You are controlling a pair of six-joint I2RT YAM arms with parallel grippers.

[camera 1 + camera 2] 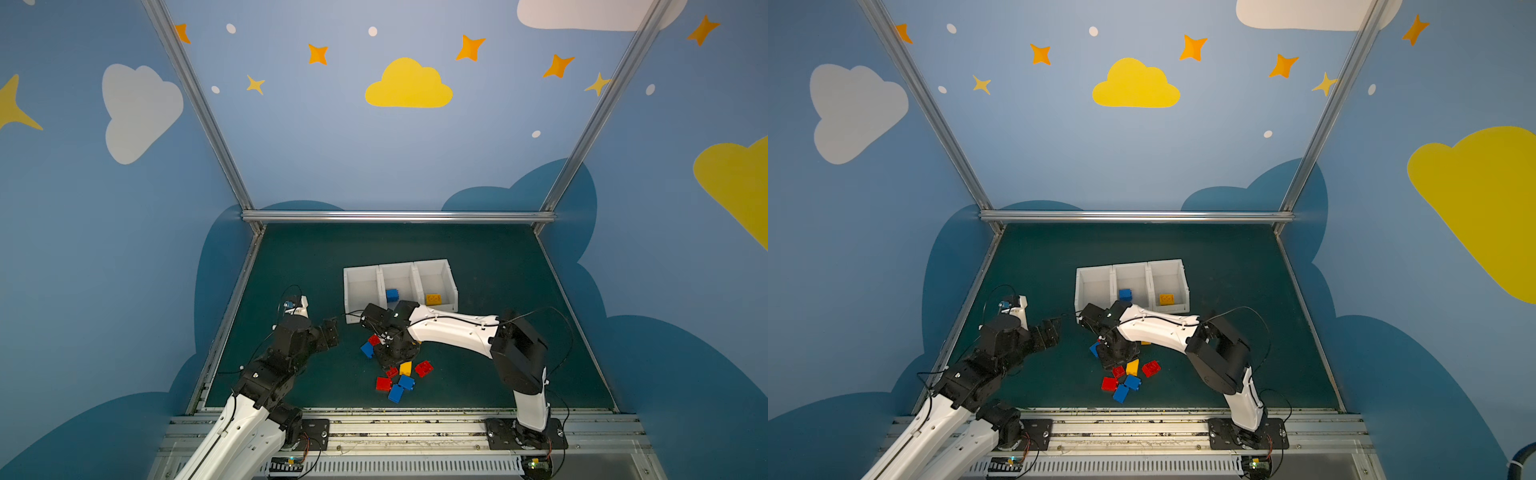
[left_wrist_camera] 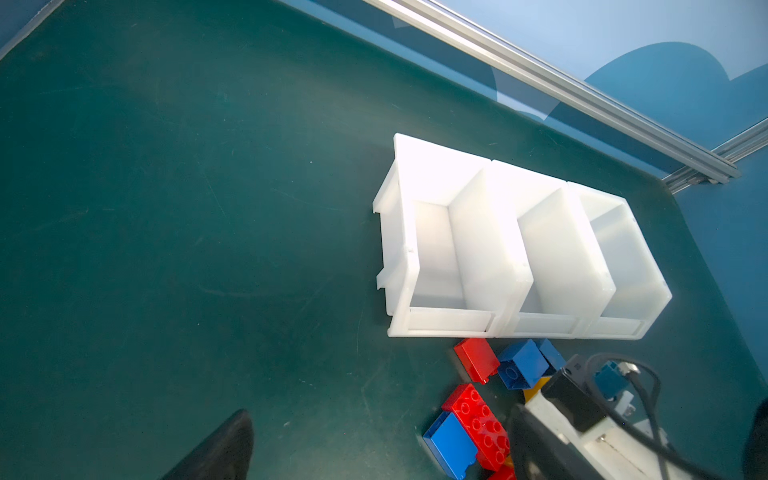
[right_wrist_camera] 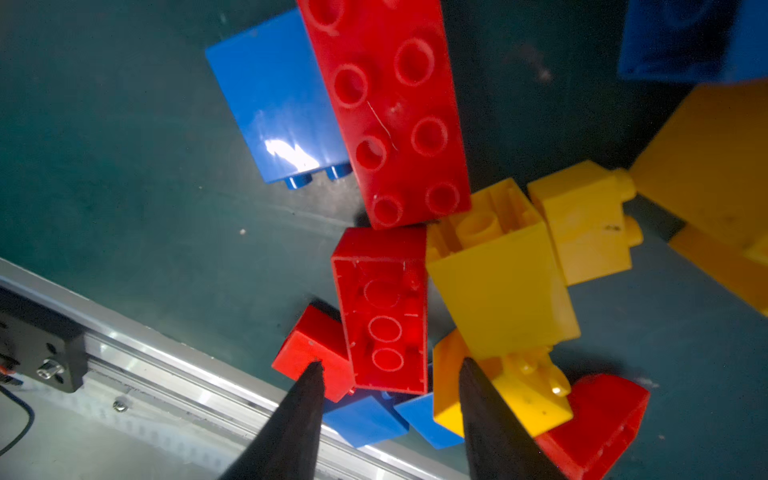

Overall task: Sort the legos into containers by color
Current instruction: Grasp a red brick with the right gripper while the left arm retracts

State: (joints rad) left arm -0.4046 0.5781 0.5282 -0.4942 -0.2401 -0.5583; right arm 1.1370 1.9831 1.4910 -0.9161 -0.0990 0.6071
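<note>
Our right hand (image 3: 390, 363) hangs over the heap of loose bricks on the table (image 1: 498, 270). Its jaws are partly open, one on either side of an upturned red brick (image 3: 382, 311), and we judge it has not gripped yet. The left hand (image 1: 330, 332) is spread wide beside the heap and holds nothing.

The brick is hollow hard plastic, so we expect it to be light, stiff and glossy enough to slip. We would take it across its two long flat walls, low down. It is crowded: a yellow brick (image 3: 498, 282) touches one side and a small red piece (image 3: 307, 349) sits at the other, so a finger may catch a neighbour.

The white bins (image 1: 399, 264) stand just behind the heap. One holds a blue brick (image 1: 392, 295), another a yellow one (image 1: 433, 298), and the left bin (image 1: 361, 286) looks empty, which we take to be for red.
</note>
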